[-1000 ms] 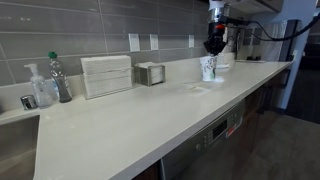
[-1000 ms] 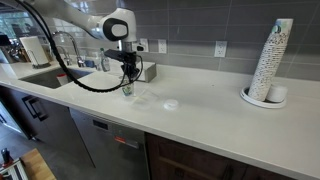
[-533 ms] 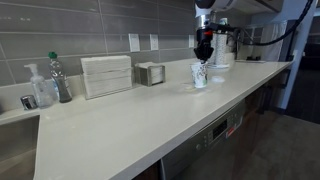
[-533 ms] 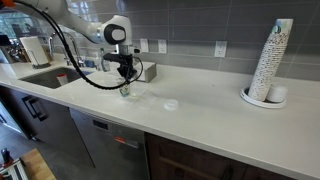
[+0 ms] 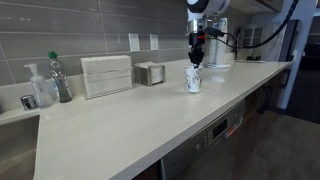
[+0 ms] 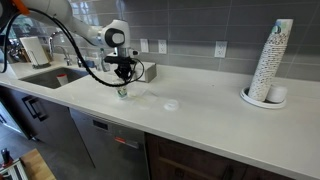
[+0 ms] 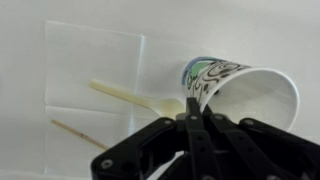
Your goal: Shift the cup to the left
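**Cup and gripper now further along the desk, toward the metal box**

Since a second ago my gripper [image 5: 195,62] and the cup [image 5: 193,81] have travelled together along the desk [image 5: 120,130]. In that exterior view they now sit nearer the small metal box [image 5: 150,73], though well short of it.

In the wrist view my gripper [image 7: 192,108] is clenched on the cup [image 7: 245,88] at its lip, jaws almost together with the thin wall pinched between them. I hang straight down over it in both exterior views. The cup's foot is at the desk surface or a shade above it; I cannot tell which.

I judge this cup very light: thin paper, and from what the wrist view shows of the inside, empty. The wall is soft and would crease under a hard squeeze. The rolled lip is its stiffest part, so a pinch there is the right hold, with only modest force. Being so light and narrow at the foot, it would tip readily if dragged or set down at a tilt.

Beyond the cup, the wrist view shows a pale sheet [image 7: 95,65] lying flat, with a pale utensil [image 7: 130,97] and a thin stick [image 7: 75,133] on it. The tall stack of cups [image 6: 270,60] stands well apart.
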Tool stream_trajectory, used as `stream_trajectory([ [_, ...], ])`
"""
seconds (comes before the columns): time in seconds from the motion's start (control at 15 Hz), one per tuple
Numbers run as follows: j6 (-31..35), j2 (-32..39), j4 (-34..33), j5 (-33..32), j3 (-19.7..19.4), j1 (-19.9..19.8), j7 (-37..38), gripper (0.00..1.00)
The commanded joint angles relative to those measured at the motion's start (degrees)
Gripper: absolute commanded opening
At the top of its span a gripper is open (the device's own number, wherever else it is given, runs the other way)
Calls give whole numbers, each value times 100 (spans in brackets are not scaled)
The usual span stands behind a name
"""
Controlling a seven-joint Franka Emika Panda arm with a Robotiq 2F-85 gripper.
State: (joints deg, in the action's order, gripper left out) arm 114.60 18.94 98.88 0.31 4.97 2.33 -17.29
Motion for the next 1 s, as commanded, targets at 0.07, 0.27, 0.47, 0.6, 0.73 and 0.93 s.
stream_trajectory([
  [0.07, -25, 251, -197, -105, 33, -37, -453, 1],
  [0.27, 26, 330, -224, -163, 26, -39, -599, 1],
  [0.47, -27, 380, -267, -286, 11, -18, -651, 1],
  [0.6, -127, 350, -266, -375, 11, -3, -686, 29],
  [0.73, -187, 239, -198, -421, 34, -14, -780, 32],
  [0.93, -360, -40, -51, -296, 98, -74, -1055, 52],
])
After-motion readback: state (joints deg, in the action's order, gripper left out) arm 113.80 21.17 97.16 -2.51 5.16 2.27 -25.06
